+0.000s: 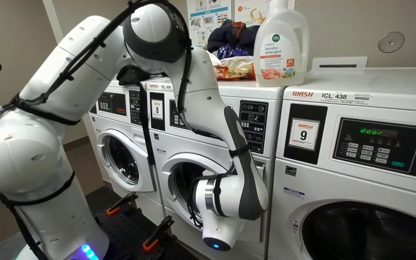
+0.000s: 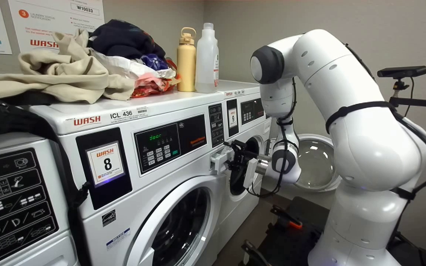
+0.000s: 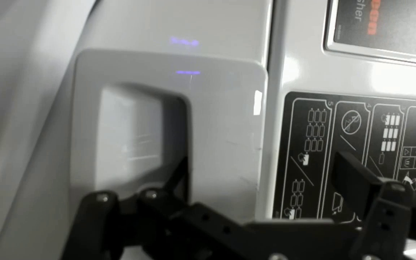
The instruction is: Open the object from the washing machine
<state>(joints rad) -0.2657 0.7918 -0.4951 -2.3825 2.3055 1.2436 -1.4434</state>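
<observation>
The washing machine, a white front-loader with an "8" sticker, shows in both exterior views. Its round glass door is below the panel. The wrist view shows its grey panel with red lettering. Its drawer front has a recessed grip; in an exterior view the drawer appears to stick out. My gripper is open across the drawer's upper edge. One finger is in the recess; the other is over the black instruction panel. Whether they touch is unclear. My wrist hides the fingers in an exterior view.
The washer with the "9" sticker stands alongside; its door hangs wide open. A detergent bottle, yellow flask and clothes lie on top. A black strap hangs down. Black clamps sit on the robot's base.
</observation>
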